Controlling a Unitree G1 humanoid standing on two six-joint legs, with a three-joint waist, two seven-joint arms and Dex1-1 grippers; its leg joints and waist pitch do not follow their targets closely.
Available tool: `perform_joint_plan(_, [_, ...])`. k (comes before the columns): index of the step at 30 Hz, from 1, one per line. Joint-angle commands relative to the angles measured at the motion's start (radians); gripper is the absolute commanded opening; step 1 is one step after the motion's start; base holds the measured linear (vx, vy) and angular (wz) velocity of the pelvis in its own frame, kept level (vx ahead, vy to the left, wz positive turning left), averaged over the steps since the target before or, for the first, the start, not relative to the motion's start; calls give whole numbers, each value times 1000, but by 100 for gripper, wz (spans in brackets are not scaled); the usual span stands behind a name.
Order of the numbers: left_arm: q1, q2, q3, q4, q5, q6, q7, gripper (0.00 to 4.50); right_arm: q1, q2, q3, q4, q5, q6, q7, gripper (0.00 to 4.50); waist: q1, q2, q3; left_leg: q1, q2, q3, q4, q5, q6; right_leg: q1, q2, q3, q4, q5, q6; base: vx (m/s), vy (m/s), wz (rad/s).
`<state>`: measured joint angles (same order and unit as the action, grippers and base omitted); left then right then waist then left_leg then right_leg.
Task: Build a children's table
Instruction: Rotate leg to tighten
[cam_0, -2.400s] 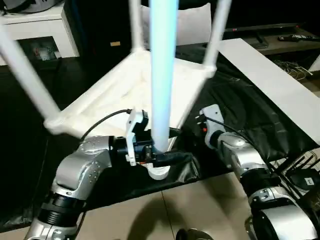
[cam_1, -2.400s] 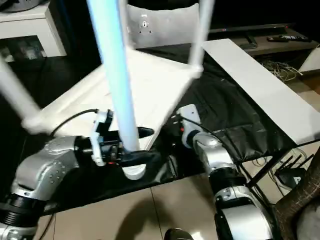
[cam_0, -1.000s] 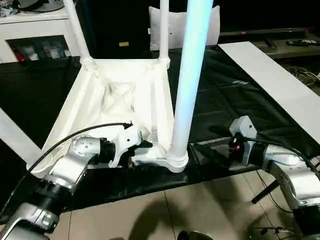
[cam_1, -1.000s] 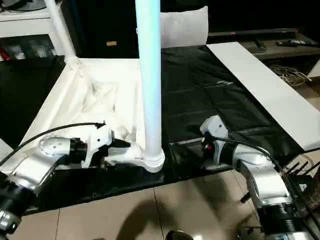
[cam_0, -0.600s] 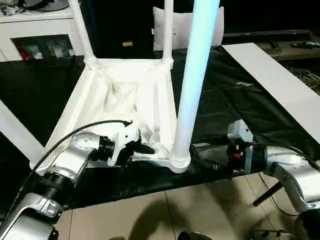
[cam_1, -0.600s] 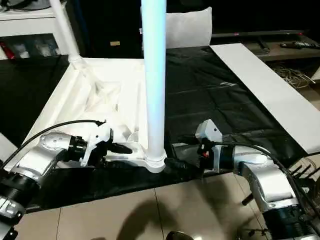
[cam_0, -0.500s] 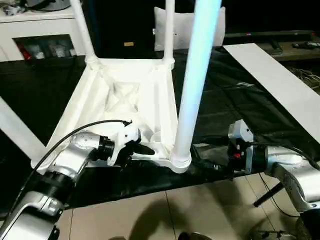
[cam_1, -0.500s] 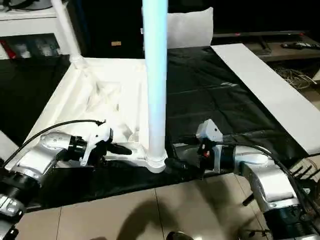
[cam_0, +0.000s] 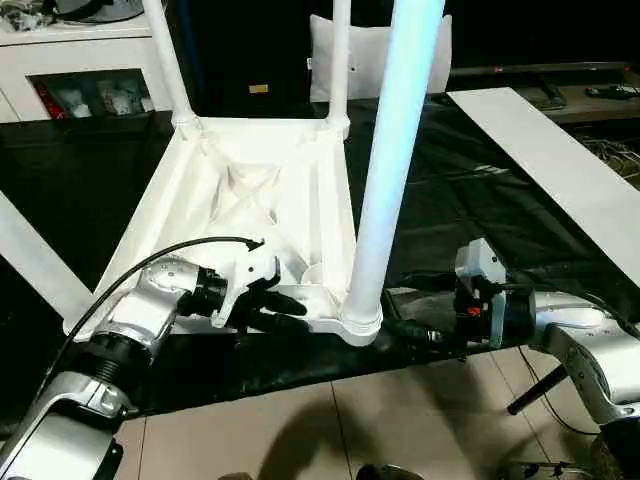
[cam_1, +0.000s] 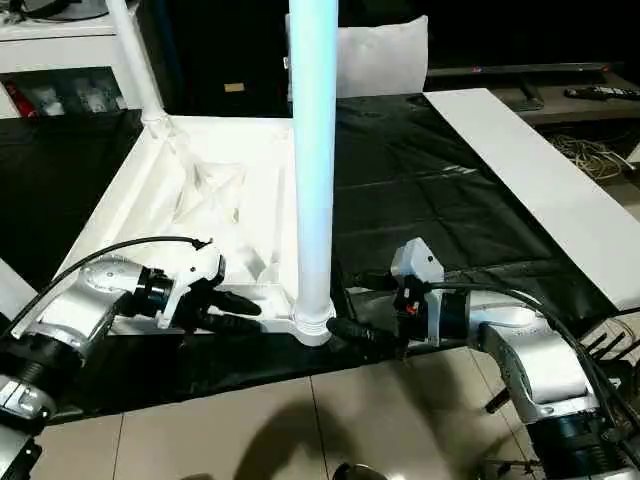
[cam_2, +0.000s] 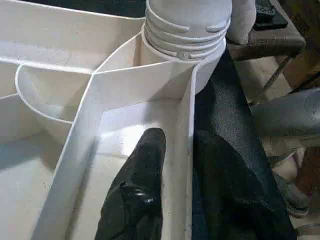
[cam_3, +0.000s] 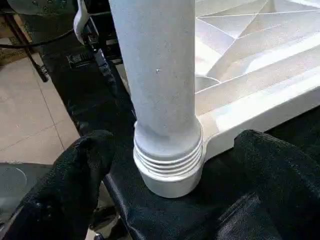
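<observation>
Left eye view | children's table (cam_0: 250, 195) upside down | legs pointing up

We work over a floor of pale beige tiles (cam_0: 400, 420), at a table covered by a crinkled black plastic sheet (cam_0: 470, 200) spread flat. On that sheet the small white plastic children's table (cam_0: 250, 200) lies upside down, its ribbed underside facing up and its round white legs rising from the corner sockets. To our right a long flat white board (cam_0: 560, 170) lies along the sheet's edge; whether it overlaps the sheet we cannot tell.
</observation>
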<state>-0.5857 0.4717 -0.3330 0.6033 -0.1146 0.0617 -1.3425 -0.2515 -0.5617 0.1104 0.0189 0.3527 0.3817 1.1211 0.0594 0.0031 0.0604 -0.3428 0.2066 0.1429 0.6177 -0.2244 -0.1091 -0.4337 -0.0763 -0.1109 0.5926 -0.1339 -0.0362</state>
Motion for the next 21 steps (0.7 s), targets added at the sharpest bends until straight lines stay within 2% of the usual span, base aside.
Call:
perform_joint_plan(1, [-1,9,-18,20,20,-5,-3,93,-21,-4,10,-5,-2,1,6,450,7,-13,-73,-18,-5,17,-69,-120,72,79,-50,34,-102,-533,-19,0,0,0])
perform_joint_plan(5, [-5,8,-21,25,34,-22,-18,48,-49,0,33,13,-16,-8,20,450,6,-13,-74,-18,-4,17,-69,-116,72,78,-50,33,-100,-528,-19,0,0,0])
perform_joint_plan(6, [-5,7,-20,24,35,-24,-23,48,-55,0,42,22,-27,-25,26,450,6,-12,-74,-18,-3,17,-70,-115,73,78,-51,34,-99,-524,-21,0,0,0])
perform_joint_plan(9, [-6,10,-34,20,47,-33,-44,26,-75,12,55,51,-31,-48,46,450,5,-12,-74,-17,-1,16,-70,-118,72,78,-51,35,-97,-512,-34,0,0,0])
perform_joint_plan(10, [-4,13,-48,16,59,-42,-59,6,-92,21,61,74,-25,-53,61,450,6,-13,-76,-16,-1,16,-70,-119,73,78,-53,35,-95,-506,-40,0,0,0])
perform_joint_plan(12, [1,17,-66,1,68,-53,-79,0,-115,32,67,109,-23,-63,79,421,5,-13,-77,-18,3,15,-72,-109,76,80,-53,38,-90,-472,-58,0,0,0])
perform_joint_plan(15, [4,22,-85,-27,74,-64,-110,0,-142,37,84,143,-15,-65,124,401,5,-12,-80,-15,8,15,-72,-98,77,80,-54,42,-80,-418,-87,0,0,0])
perform_joint_plan(16, [1,21,-92,-39,76,-71,-127,0,-158,34,99,160,-17,-65,155,387,7,-16,-81,-17,8,15,-73,-87,81,82,-55,43,-75,-394,-103,0,0,0])
perform_joint_plan(18, [-8,15,-93,-46,76,-78,-139,0,-180,28,128,192,-34,-76,192,369,8,-15,-83,-17,11,17,-72,-79,84,84,-56,45,-69,-354,-128,0,0,0])
perform_joint_plan(21, [-24,-4,-81,-27,81,-94,-116,0,-203,39,143,226,-38,-76,222,344,13,-13,-81,-16,12,18,-72,-80,83,83,-56,46,-69,-348,-140,0,0,0])
